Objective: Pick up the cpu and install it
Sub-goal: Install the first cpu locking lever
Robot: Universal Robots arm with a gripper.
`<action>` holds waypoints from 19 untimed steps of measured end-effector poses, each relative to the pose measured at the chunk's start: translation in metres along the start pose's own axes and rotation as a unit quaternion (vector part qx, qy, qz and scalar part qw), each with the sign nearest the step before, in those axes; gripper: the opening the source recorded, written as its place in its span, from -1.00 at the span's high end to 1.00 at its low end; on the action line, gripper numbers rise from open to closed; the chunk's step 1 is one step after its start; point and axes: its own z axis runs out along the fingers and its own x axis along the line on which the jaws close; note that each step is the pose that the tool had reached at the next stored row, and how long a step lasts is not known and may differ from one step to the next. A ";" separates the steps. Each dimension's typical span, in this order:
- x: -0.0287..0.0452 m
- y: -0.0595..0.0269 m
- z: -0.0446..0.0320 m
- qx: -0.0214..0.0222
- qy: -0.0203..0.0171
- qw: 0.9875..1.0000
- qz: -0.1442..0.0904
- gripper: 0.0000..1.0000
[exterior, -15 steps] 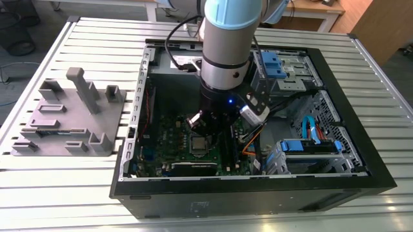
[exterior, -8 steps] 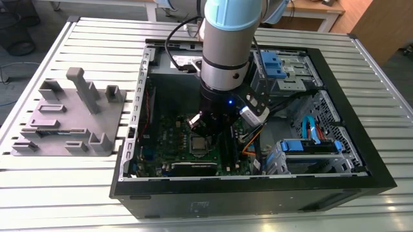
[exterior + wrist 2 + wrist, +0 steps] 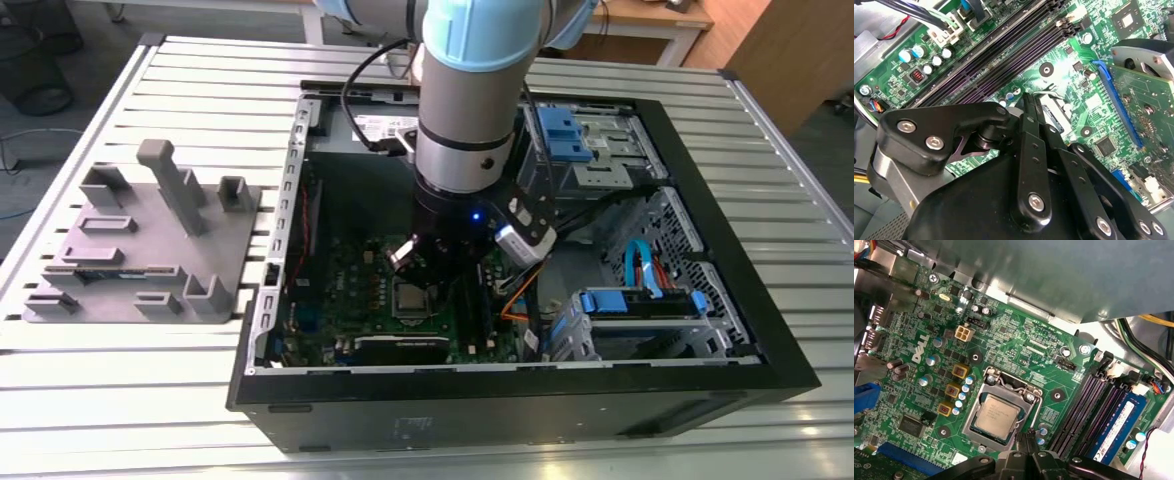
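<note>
Down in the socket frame (image 3: pixel 1004 407) on the motherboard (image 3: pixel 1019 347), the cpu (image 3: pixel 997 414) lies flat and seated. At its 5 o'clock in the first wrist view hovers the gripper (image 3: pixel 1029 437), fingers pressed together, holding nothing. Placement looks done; the socket's lever still needs to be pressed down and latched.

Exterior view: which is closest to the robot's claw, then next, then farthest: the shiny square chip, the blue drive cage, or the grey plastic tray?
From the gripper:
1. The cpu, just beneath it in its socket.
2. The blue drive cage, toward the view's right.
3. The grey tray, outside the case at the view's left.
</note>
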 end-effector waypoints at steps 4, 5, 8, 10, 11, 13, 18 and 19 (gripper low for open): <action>0.0003 -0.0008 0.0002 0.000 0.000 1.000 0.000 0.79; 0.0006 -0.0016 0.0004 0.000 0.000 1.000 0.000 0.79; 0.0022 -0.0049 0.0012 -0.001 -0.001 1.000 0.000 0.79; 0.0028 -0.0060 0.0017 -0.002 -0.001 1.000 0.000 0.79; 0.0029 -0.0060 0.0017 -0.002 -0.001 1.000 0.000 0.79; 0.0030 -0.0059 0.0017 -0.002 -0.001 1.000 0.000 0.79; 0.0039 -0.0055 0.0018 -0.002 -0.001 1.000 0.000 0.79; 0.0043 -0.0053 0.0018 -0.002 -0.001 1.000 0.000 0.79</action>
